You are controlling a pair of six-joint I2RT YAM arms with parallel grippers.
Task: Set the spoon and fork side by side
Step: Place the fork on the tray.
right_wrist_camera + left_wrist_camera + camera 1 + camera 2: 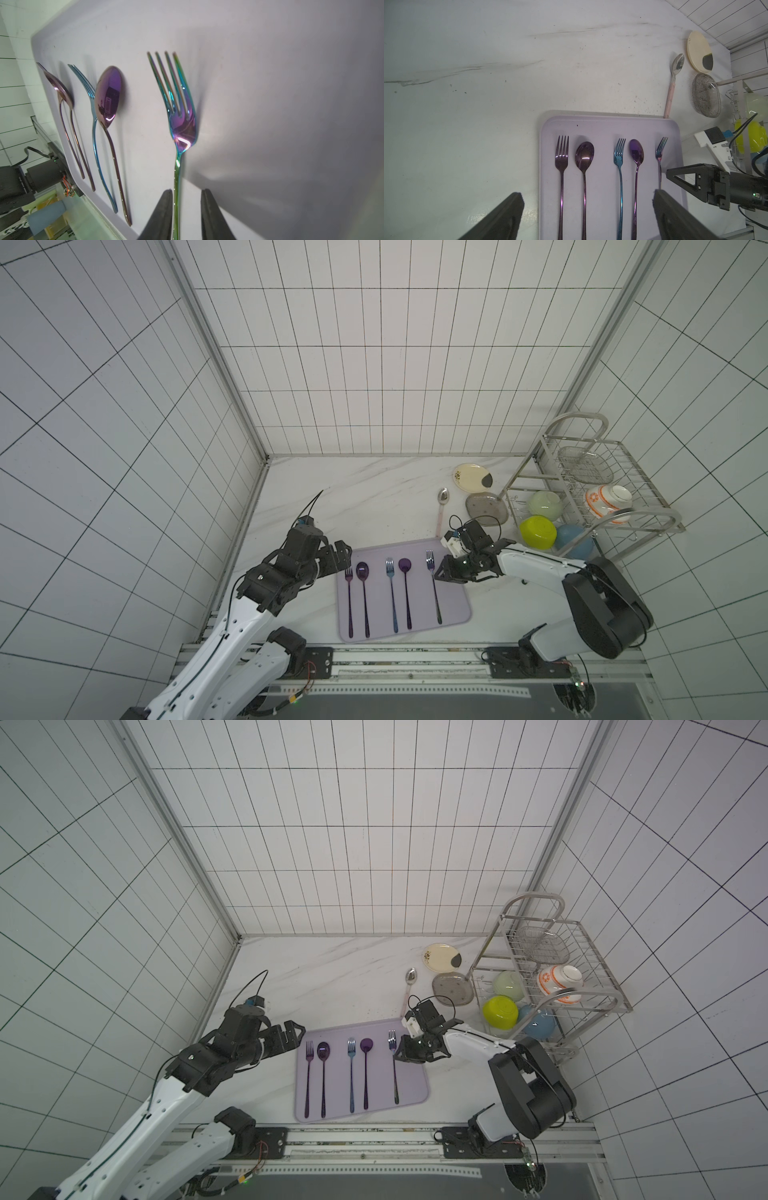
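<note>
The rainbow fork lay on the tray, its thin handle between the right gripper's slightly parted jaws. Stiff, light and slippery-looking, it seemed best pinched mid-handle. The left gripper gaped, empty.

Glossy iridescent metal fork lies on a smooth matt plastic tray.

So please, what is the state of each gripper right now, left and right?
Left gripper: open, holding nothing, above the tray.
Right gripper: open, jaws apart on both sides of the rainbow fork handle, not gripping; the fork lies on the tray.
</note>
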